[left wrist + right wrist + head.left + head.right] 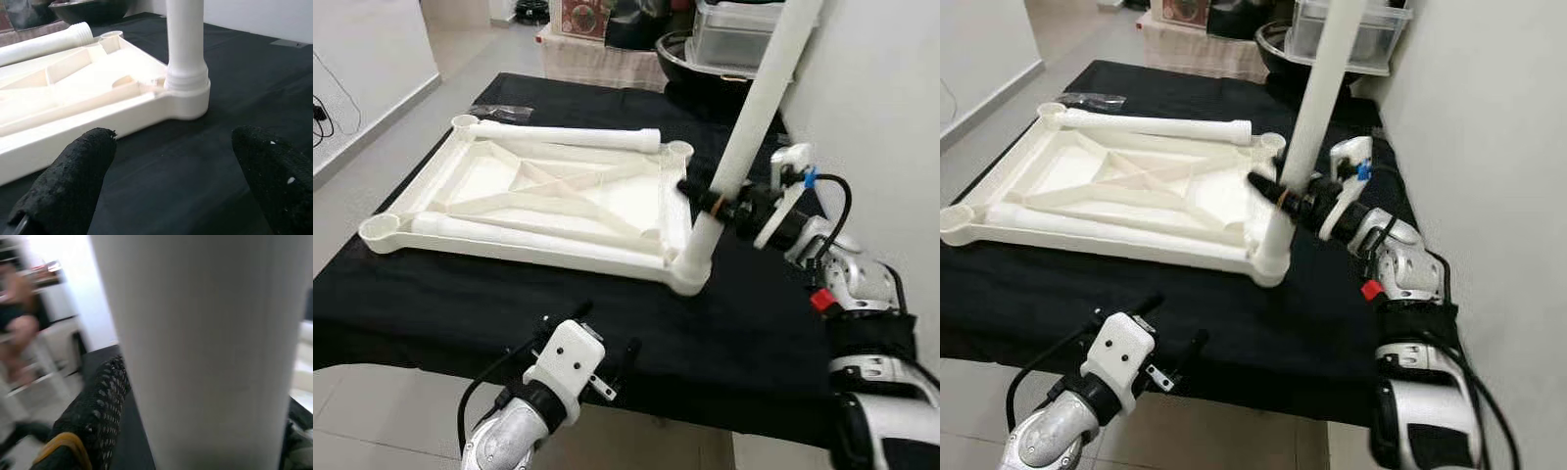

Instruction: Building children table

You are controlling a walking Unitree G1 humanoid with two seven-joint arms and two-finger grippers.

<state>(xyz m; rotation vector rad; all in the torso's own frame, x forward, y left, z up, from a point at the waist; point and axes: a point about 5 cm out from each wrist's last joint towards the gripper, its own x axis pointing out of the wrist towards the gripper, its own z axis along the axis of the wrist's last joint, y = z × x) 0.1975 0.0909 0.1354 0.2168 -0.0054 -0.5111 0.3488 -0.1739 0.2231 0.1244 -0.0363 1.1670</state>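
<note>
Two eye views, surface: black-draped counter (558,304) is carrying an upturned white tabletop (524,186); grey floor and white walls are lying around it, and a dark bowl (690,54) with a clear storage bin (734,34) is sitting past the far edge.
Loose legs: two white tubes are lying inside the tabletop, one (568,137) along its far side, one (509,233) along its near side.
Right arm: reaching in from the counter's right edge, right gripper (1285,196) is closing its fingers around the standing leg (1317,98).
Standing leg: seated in the tabletop's near right corner socket, leaning slightly rightward.
Left arm: left gripper (607,348) is hovering over the counter's near edge, holding nothing.
Left wrist view: fingers (73,181) are spreading wide above black cloth; the socketed leg's base is standing ahead, well apart.
Right wrist view: white tube is pressing against one netted black finger (93,416); background is blurring.
</note>
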